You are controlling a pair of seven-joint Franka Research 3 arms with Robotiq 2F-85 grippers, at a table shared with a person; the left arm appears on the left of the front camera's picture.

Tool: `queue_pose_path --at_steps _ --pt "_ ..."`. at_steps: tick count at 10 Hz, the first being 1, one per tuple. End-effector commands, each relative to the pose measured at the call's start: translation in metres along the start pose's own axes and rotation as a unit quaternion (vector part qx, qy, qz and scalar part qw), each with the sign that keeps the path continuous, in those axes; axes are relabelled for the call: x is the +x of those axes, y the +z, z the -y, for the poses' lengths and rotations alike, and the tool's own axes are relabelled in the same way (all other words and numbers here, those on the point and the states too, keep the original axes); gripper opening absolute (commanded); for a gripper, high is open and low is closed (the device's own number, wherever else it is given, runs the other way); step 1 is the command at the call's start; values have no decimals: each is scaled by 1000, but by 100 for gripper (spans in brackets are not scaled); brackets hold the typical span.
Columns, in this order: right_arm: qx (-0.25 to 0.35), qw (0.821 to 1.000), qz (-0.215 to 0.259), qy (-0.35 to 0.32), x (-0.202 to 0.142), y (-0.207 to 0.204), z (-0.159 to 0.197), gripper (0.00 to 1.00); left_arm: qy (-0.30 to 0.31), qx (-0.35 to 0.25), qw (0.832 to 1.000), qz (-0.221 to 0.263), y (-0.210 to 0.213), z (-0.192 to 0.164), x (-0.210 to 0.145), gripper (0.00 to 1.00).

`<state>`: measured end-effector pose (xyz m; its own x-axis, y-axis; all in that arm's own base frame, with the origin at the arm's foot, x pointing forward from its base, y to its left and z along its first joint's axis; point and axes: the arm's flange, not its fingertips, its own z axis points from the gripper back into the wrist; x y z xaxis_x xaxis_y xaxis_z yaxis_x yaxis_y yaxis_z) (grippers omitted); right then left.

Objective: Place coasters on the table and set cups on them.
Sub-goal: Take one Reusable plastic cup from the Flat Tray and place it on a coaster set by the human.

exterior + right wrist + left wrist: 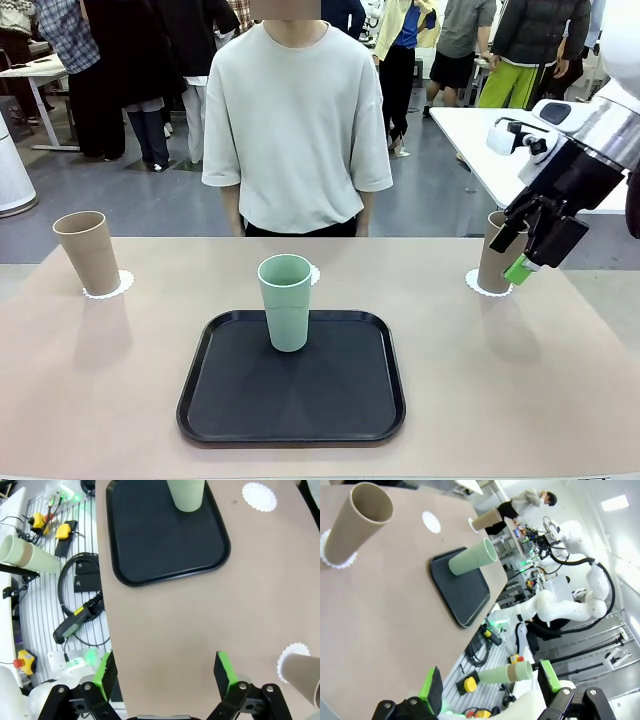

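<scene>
Front view: the mint cup stands on the black tray, hiding most of the middle coaster behind it on the tabletop. The left tan cup sits on the left coaster. The right claw partly covers the right tan cup.

Left wrist view: the left claw gapes wide, empty.

Right wrist view: the right claw is spread wide over bare tabletop, and the frame edges cut off both nearby cups.

White right arm enters from right, wrist bent down toward left. Its right hand hangs tilted, jaws wide apart, nothing between them. On other arm, left hand likewise spread wide, empty, green pads facing each other.
</scene>
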<state>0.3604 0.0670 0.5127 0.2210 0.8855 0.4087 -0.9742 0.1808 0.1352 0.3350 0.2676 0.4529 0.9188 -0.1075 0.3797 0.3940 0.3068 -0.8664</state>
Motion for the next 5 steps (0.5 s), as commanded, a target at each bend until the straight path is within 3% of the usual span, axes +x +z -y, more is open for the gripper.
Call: queue_pose_path --at_steps 1,3,5 --pt "2 1000 -8 -5 0 6 -1 100 8 7 1000 3 1 2 1 100" --pt "-1 1000 1 0 0 2 1 100 8 7 1000 3 1 2 1 100" --pt "-26 991 63 116 15 -48 19 100 8 7 1000 3 1 2 1 100"
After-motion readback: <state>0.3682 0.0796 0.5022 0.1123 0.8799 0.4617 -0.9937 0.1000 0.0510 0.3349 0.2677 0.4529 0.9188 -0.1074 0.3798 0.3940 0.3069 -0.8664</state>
